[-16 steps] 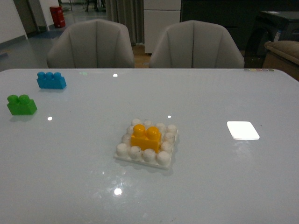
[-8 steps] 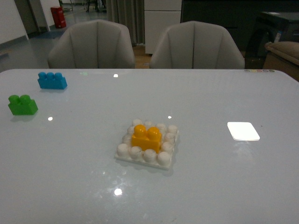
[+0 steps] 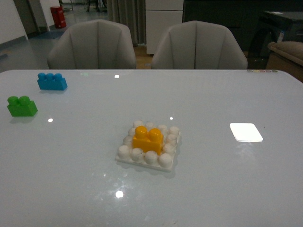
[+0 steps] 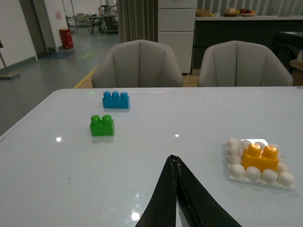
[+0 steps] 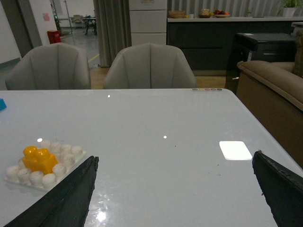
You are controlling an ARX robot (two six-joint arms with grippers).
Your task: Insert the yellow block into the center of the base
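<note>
I am seeing dim, greyish indoor light falling from overhead, its lamps glinting as small white spots on the glossy table (image 3: pixel 213 189). Soft shadows are sitting under the bricks. The front view is looking slightly soft and grainy; backgrounds are darkening.

Bare table (image 3: pixel 213 94) rings my base (image 3: pixel 124 152) on every side; green brick (image 3: pixel 22 106) and blue brick (image 3: pixel 52 81) sit well apart.

No readable text, label, brand or number shows in any view.
</note>
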